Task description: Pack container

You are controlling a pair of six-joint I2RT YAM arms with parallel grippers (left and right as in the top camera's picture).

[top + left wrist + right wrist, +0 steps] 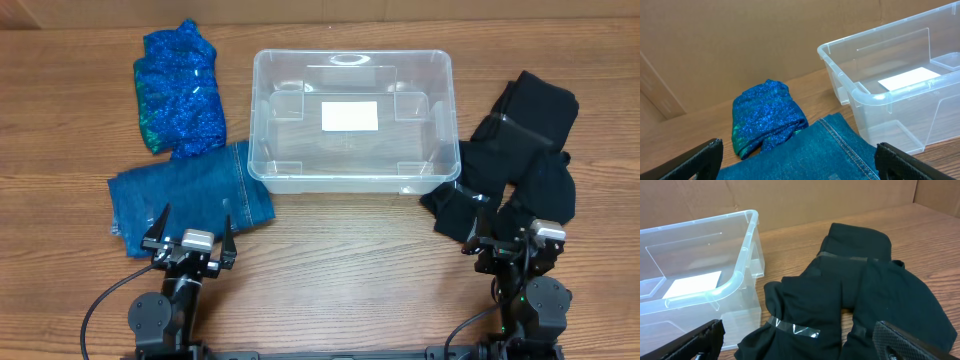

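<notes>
Looking from overhead, the clear container point(410, 140) sits upper centre, with sparkly blue cloth point(180, 90) and denim point(190, 195) to its left and black clothing point(520, 150) to its right. In the left wrist view, the left gripper point(800, 162) is spread wide, holding nothing, above the denim. In the right wrist view, the right gripper point(800, 342) is equally wide and empty, over black clothing

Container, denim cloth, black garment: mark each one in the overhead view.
container point(405, 140), overhead view, bare floor near its right wall.
denim cloth point(190, 195), overhead view, middle of the folded fabric.
black garment point(530, 150), overhead view, middle of the pile.
</notes>
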